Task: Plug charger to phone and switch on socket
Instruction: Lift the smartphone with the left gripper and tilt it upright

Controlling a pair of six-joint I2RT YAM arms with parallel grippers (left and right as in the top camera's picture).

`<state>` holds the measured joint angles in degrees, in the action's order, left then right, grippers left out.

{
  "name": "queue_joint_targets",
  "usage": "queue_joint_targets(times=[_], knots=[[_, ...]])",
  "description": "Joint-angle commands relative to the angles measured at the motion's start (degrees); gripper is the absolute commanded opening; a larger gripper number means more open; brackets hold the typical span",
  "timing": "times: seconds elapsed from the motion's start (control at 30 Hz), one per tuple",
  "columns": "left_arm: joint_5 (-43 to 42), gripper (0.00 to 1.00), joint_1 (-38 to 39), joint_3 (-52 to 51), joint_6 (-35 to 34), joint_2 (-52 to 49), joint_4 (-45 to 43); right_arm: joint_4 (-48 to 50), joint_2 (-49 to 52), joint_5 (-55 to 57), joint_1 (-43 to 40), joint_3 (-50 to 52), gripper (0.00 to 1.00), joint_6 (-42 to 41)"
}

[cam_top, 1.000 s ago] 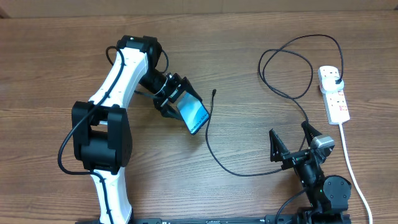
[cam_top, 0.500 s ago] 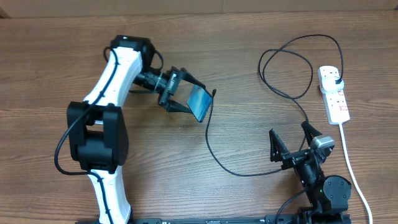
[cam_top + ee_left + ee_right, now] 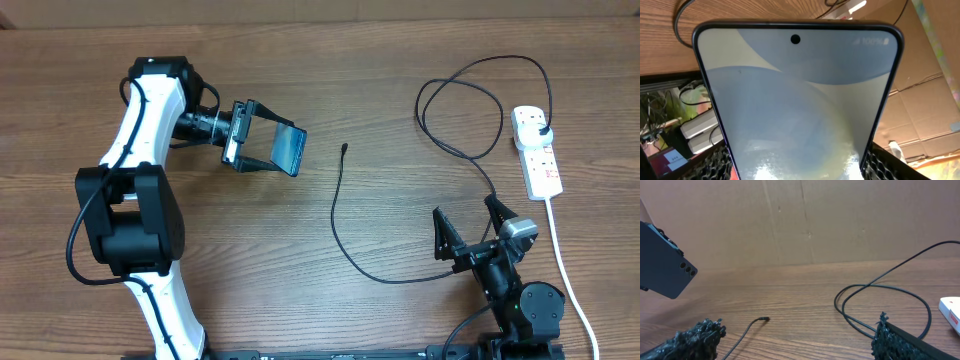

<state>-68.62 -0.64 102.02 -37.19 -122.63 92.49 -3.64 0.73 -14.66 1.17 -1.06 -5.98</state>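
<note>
At the near right, the right gripper (image 3: 463, 208) stood over the wooden table (image 3: 300, 300) with its two fingers spread wide and nothing between them. The charger (image 3: 334, 215) sat still in the socket, away from it. The thin black cable curved along the near side of the table, ran under the gripper and then rose toward the far right in loose loops.

Its small connector tip (image 3: 344, 148) lay bare on the wood in the middle of the table, touching nothing. In the right wrist view that tip (image 3: 765, 319) lay flat on the table, ahead of the open fingers.

To the left of the tip and apart from it, the left gripper (image 3: 288, 148) was clamped on the phone (image 3: 294, 152), one finger on each long edge. It held the phone tilted and lifted off the table. The lit screen (image 3: 797, 110) filled the left wrist view.

At the far right lay the socket (image 3: 537, 155), with the charger's white plug (image 3: 540, 126) seated in its far end. The socket's white cord (image 3: 565, 270) ran back toward the near edge.
</note>
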Motion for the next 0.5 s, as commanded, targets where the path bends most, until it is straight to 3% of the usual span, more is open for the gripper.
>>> queue_joint_targets(times=[0.0,0.47], knots=[[-3.2,0.62,-0.1,1.7,-0.1,0.2,0.5,0.3,-0.6,0.0,0.3,0.6,1.0,0.1],[-3.3,0.6,-0.1,1.7,-0.6,0.2,0.5,0.3,-0.6,0.0,0.3,0.6,1.0,0.1]])
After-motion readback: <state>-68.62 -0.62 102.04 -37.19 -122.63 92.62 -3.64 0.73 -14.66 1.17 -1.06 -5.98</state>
